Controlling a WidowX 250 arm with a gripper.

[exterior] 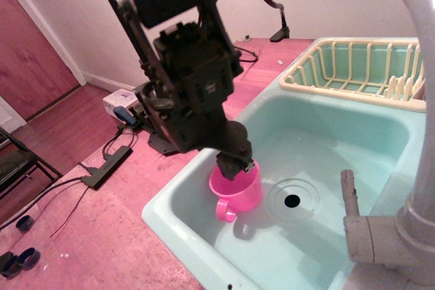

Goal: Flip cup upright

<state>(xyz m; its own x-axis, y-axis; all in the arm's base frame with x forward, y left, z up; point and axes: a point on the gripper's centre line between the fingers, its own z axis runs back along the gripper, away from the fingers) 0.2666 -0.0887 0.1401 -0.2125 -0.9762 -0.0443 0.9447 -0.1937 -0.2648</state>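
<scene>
One faucet [401, 168] stands nearest you at the right edge. Beyond it, the pink cup [238, 191] stands upright on the floor of the turquoise sink [204, 249], handle [225, 210] toward you, just left of the drain [292, 200]. Your gripper [236, 164] hangs directly over the cup's rim, fingertips at its mouth; you cannot tell whether it is clenched or released. Farther back sits the dish rack [353, 69].

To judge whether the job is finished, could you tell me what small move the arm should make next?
Probably lift the hand straight up and away. The pink cup already stands upright on the sink floor, mouth up, handle toward the camera, and the hand sits at its rim.
</scene>
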